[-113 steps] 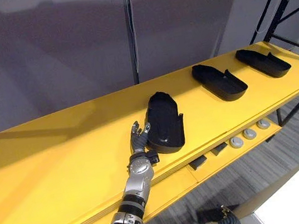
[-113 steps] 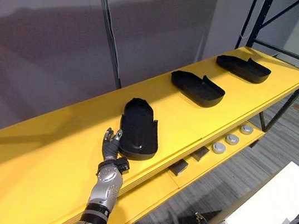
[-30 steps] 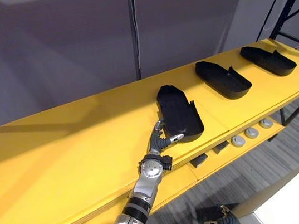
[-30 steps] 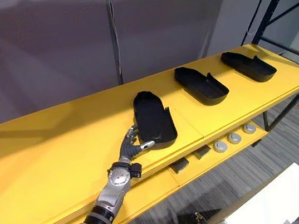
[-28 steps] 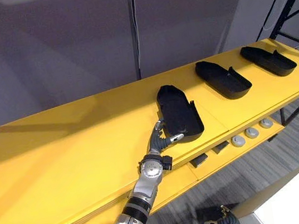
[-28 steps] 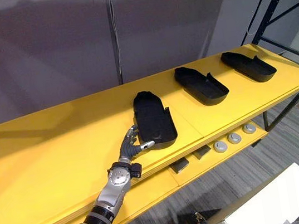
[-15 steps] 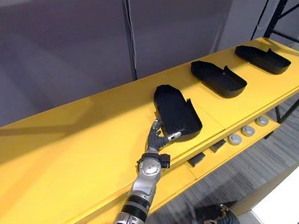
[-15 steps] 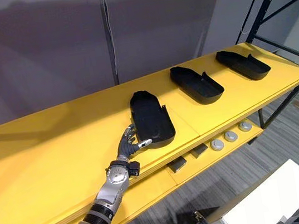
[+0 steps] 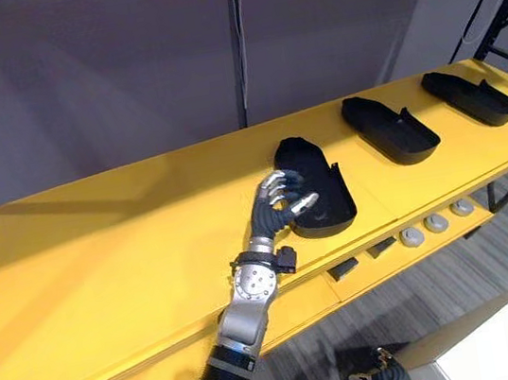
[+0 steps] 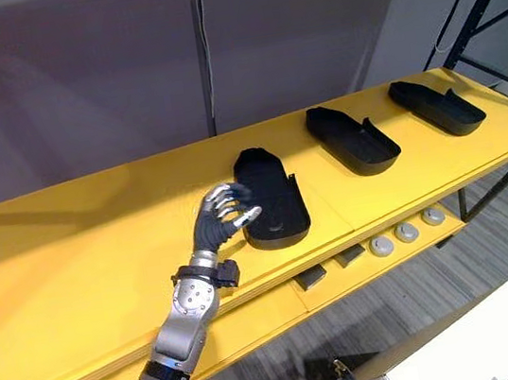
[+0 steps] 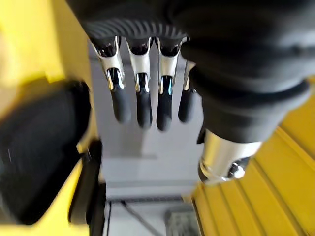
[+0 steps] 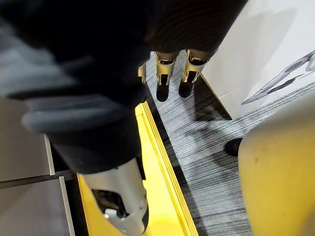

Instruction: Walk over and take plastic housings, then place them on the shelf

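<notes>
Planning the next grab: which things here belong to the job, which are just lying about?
Job: near housing, middle housing, far housing, yellow shelf, open left hand.
Lying about: round grey discs, dark blocks on the lower level.

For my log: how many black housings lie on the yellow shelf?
3: nearest housing beside the left hand, second housing to its right, third housing near the shelf's right end. None looks hidden.

No writing, label, number or sign can be read anywhere. The yellow shelf (image 9: 102, 260) and the black plastic housings (image 9: 327, 198) carry no legible print, and the grey marks on the white panel (image 12: 256, 44) are cut off, unreadable.
</notes>
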### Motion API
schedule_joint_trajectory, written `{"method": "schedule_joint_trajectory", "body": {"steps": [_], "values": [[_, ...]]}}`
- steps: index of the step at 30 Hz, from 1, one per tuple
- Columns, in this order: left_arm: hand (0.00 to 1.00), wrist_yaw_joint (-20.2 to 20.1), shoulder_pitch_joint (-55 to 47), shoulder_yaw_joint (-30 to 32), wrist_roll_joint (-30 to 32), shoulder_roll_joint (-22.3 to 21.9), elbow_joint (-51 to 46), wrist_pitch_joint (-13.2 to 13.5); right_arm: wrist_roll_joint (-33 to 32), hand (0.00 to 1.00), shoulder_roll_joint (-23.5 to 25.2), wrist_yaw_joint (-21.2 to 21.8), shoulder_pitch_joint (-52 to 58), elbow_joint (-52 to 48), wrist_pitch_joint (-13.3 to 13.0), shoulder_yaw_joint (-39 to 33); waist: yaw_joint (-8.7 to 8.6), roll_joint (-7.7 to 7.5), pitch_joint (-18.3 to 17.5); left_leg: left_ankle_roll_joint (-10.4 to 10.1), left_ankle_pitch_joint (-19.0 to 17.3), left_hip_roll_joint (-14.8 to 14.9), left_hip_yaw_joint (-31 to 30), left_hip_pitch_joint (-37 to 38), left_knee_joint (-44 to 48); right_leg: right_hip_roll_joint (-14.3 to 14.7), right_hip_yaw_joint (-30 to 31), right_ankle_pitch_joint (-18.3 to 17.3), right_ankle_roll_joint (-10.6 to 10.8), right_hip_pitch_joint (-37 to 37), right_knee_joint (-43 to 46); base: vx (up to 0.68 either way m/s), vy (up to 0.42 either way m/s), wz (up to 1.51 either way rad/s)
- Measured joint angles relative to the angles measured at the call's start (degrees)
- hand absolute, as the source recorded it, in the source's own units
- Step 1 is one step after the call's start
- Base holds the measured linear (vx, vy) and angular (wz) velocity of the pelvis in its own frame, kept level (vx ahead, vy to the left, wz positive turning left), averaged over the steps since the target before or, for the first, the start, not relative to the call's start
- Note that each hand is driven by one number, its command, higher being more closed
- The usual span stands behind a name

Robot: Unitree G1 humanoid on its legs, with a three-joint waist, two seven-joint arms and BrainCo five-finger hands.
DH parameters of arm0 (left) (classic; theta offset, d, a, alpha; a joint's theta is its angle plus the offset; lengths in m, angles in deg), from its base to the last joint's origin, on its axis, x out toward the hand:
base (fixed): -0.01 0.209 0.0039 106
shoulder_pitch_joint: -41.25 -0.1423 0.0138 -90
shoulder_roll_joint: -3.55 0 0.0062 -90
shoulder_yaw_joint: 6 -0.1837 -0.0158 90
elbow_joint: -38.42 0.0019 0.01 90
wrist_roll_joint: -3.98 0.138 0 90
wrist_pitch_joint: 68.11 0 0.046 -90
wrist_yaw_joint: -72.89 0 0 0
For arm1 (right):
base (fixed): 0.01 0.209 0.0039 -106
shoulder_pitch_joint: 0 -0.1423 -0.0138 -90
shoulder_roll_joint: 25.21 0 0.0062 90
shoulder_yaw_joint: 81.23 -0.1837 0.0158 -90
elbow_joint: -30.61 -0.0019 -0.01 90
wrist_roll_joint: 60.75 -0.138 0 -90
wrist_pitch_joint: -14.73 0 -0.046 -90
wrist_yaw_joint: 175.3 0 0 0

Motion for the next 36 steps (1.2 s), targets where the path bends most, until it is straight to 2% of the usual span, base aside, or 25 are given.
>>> {"method": "schedule_joint_trajectory", "body": {"steps": [5,7,11,16,23,27,36], "values": [[1.00,-6.65,-0.16,-7.78,-0.48,0.99,0.79,0.06,0.02,0.00,-0.85,0.93,-0.16,0.00,0.00,0.11,-0.57,0.89,-0.46,-0.05,-0.03,0.10,0.05,-0.05,0.01,0.11,0.03,0.00,0.00,-0.08,-0.01,0.00,0.000,0.00],[1.00,-8.13,-0.13,-8.58,0.63,1.00,3.53,0.06,0.03,0.00,-1.46,1.06,-0.28,0.07,0.00,0.11,-0.97,1.34,-0.73,-0.09,-0.06,0.12,0.21,-0.01,0.01,0.16,0.17,0.00,0.00,-0.12,-0.01,0.00,0.000,-0.02],[1.00,-8.54,-0.10,-9.36,3.02,1.00,11.16,-0.44,0.05,0.00,-2.01,1.07,-0.37,0.18,0.00,0.09,-1.39,1.53,-0.84,-0.20,-0.12,0.39,0.95,0.23,0.01,0.53,0.50,0.04,-0.06,-0.14,-0.04,0.00,-0.002,-0.08],[1.00,-8.05,0.58,-9.26,5.59,0.99,16.77,-1.15,0.04,0.00,-2.09,1.07,-0.64,0.15,0.00,0.07,-2.64,1.53,-0.83,-0.36,-0.22,0.72,1.35,0.28,-0.04,0.87,0.80,0.06,-0.08,-0.31,-0.07,-0.01,-0.032,-0.05],[1.00,-5.47,3.57,-9.10,6.14,0.89,20.87,-1.73,0.02,0.00,-2.20,1.09,-0.82,0.15,-0.04,0.08,-2.81,1.60,-0.70,-0.62,-0.38,0.80,2.55,0.00,-0.17,1.11,1.97,0.13,-0.16,-1.23,-0.07,-0.01,-0.024,-0.09],[1.00,-3.89,5.25,-7.41,7.27,0.77,22.48,-1.96,0.02,0.00,-2.03,1.09,-1.57,0.20,-0.05,0.36,-4.07,1.58,-0.18,-0.71,-0.44,0.78,2.76,-0.02,-0.25,1.13,2.12,0.13,-0.16,-1.37,-0.07,0.00,-0.011,-0.02],[1.00,-0.55,9.68,-3.57,7.35,0.45,26.13,-2.43,-0.01,0.00,-2.04,1.07,-2.42,0.21,-0.07,0.60,-4.23,1.62,1.28,-1.21,-0.76,0.91,3.51,-0.24,-0.21,1.33,2.71,0.14,-0.18,-1.85,-0.16,-0.01,-0.016,-0.04]]}}
